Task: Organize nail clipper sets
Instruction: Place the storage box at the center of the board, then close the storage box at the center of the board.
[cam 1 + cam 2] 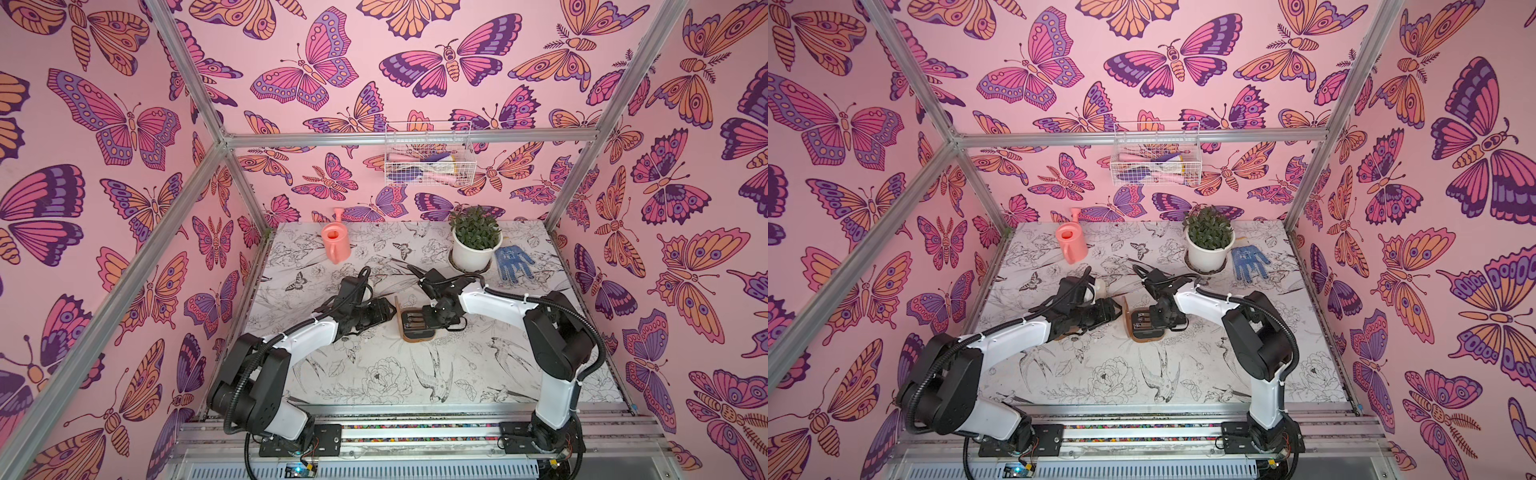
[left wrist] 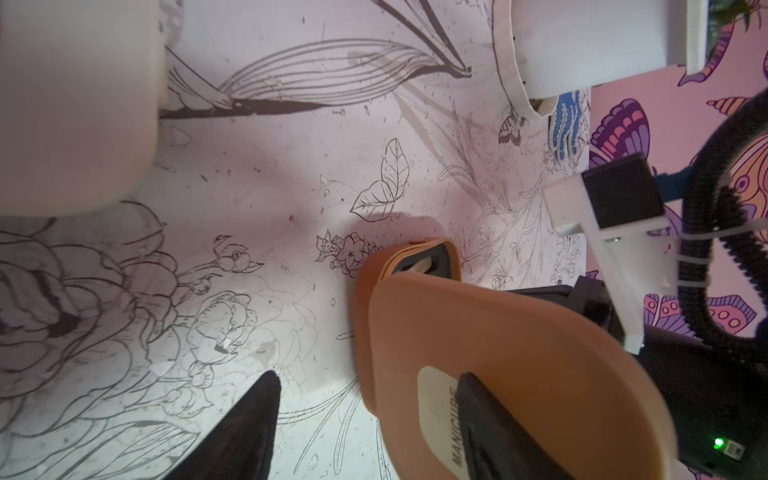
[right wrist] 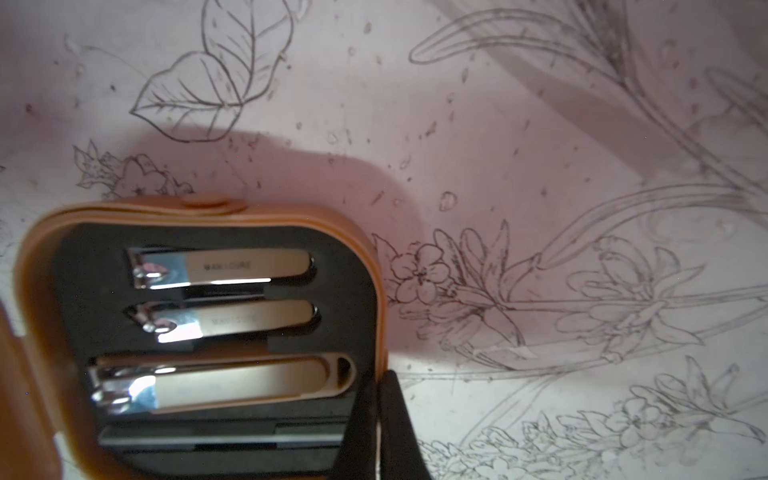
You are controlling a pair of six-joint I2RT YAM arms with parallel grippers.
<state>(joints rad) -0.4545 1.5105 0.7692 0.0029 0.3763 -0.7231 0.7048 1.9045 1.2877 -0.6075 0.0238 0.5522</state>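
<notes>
A tan-brown nail clipper case (image 1: 417, 332) lies open at mid-table, its lid (image 1: 398, 311) standing upright on the left side. Three metal clippers (image 3: 220, 266) and a slim tool sit in its black lining (image 3: 357, 291). My right gripper (image 3: 380, 399) is shut over the case's right rim (image 3: 380, 291), with nothing between the fingers. My left gripper (image 2: 370, 399) is open beside the lid (image 2: 519, 340), with one fingertip (image 2: 478, 399) against the cream "MANICURE" patch (image 2: 434, 399) on its outer face. A cream case (image 2: 75, 104) stands close behind the left wrist, mostly hidden in both top views.
At the back stand a pink watering can (image 1: 336, 243) on the left and a white potted plant (image 1: 476, 245) on the right, with a blue dotted glove (image 1: 512, 259) beside it. A wire basket (image 1: 428, 162) hangs on the back wall.
</notes>
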